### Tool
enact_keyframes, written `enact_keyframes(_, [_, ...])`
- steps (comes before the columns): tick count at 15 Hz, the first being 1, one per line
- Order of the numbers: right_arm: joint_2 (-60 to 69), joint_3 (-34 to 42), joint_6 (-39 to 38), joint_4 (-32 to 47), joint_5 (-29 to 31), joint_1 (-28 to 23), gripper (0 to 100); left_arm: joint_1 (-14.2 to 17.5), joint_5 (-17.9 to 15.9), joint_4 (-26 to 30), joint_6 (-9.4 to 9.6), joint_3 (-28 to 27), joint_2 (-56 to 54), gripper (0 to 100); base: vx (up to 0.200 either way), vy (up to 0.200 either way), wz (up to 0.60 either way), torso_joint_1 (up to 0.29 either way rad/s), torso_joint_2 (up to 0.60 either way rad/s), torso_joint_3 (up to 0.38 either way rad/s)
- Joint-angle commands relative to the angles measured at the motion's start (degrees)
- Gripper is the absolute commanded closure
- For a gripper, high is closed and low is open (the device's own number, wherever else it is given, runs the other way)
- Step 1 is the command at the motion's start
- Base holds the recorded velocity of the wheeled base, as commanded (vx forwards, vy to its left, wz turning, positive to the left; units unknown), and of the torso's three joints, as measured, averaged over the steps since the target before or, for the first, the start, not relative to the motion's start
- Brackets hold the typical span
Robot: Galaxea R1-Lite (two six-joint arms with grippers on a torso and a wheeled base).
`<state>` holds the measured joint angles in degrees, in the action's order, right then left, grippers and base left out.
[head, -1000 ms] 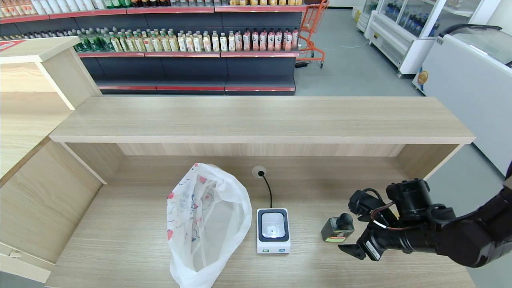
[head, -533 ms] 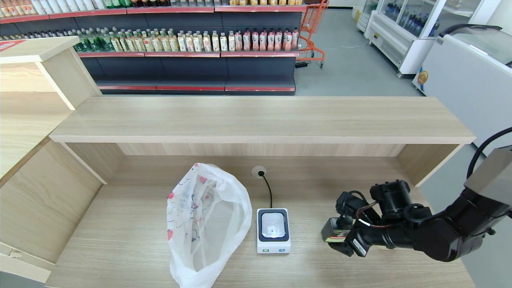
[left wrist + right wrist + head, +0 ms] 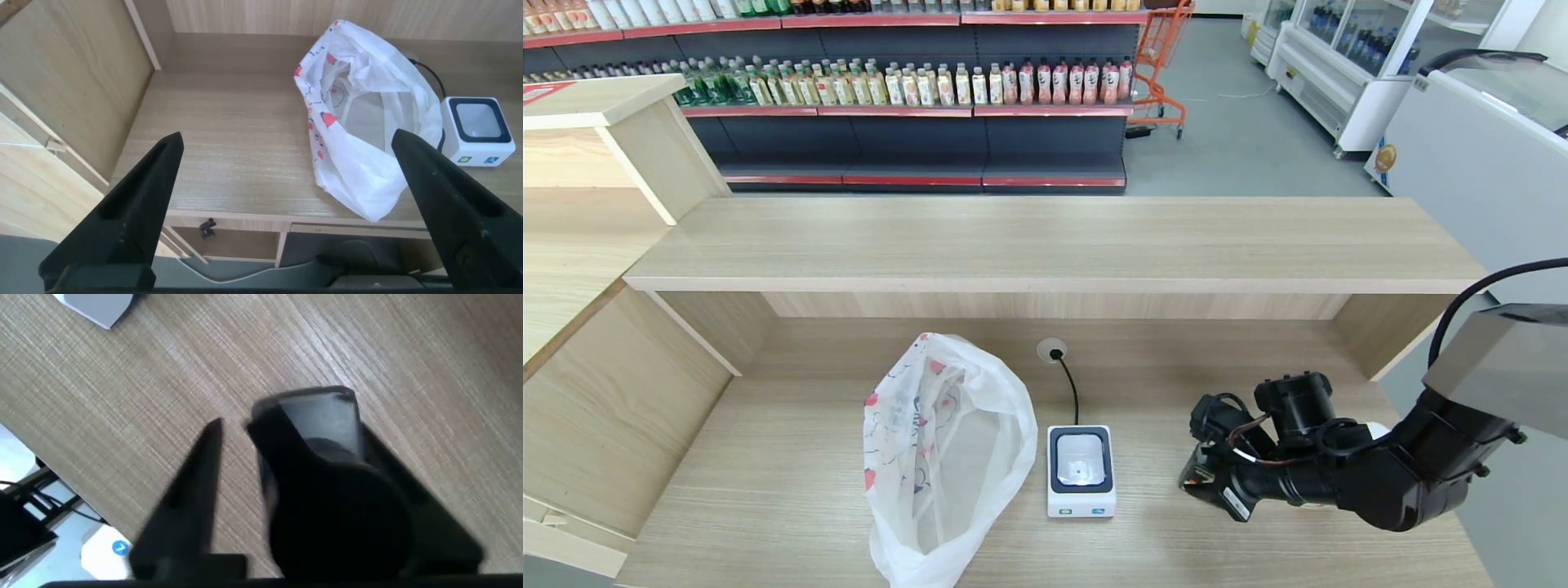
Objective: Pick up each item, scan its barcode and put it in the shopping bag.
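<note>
A small dark bottle (image 3: 315,429) with a black cap stands on the counter (image 3: 768,490), right of the scanner (image 3: 1081,471). My right gripper (image 3: 286,425) is open and straddles it, one finger (image 3: 192,498) a small gap from its side, the other behind it. From the head view the right gripper (image 3: 1205,482) covers most of the bottle (image 3: 1187,476). The white shopping bag (image 3: 939,457) with red print lies open left of the scanner. My left gripper (image 3: 288,140) hangs open, nothing in it, above the counter's near edge, short of the bag (image 3: 359,122).
The scanner's black cable (image 3: 1068,384) runs back to a hole in the counter. A raised wooden shelf (image 3: 1054,245) spans the back, and side walls close in the counter at left and right. Bare counter lies left of the bag.
My right arm has moved left and lower, bringing its gripper from beside the bottle to around it; the bottle is now mostly covered in the head view. Bag and scanner have not moved.
</note>
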<state>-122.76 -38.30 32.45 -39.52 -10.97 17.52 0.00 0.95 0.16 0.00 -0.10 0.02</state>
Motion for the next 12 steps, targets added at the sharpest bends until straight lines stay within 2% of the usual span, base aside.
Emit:
enact_keyframes(1, [-0.7, -0.5, 0.0, -0.2, 0.0, 0.1, 100, 0.0, 0.0, 0.0, 0.00, 0.0, 0.0, 0, 0.000, 0.000, 0.00, 0.000, 0.00, 0.000])
enact_keyframes(6, [3.8, 3.2, -2.8, -4.6, 0.0, -0.1, 100, 0.0, 0.0, 0.0, 0.00, 0.0, 0.0, 0, 0.000, 0.000, 0.00, 0.000, 0.00, 0.000])
enact_keyframes(9, [20.1, 6.0, -17.2, -5.9, -2.2, -2.2, 100, 0.0, 0.0, 0.0, 0.00, 0.0, 0.0, 0, 0.000, 0.000, 0.00, 0.000, 0.00, 0.000])
enact_keyframes(12, [29.9, 8.6, -17.1, -9.4, -2.7, -3.0, 100, 0.0, 0.0, 0.0, 0.00, 0.0, 0.0, 0, 0.000, 0.000, 0.00, 0.000, 0.00, 0.000])
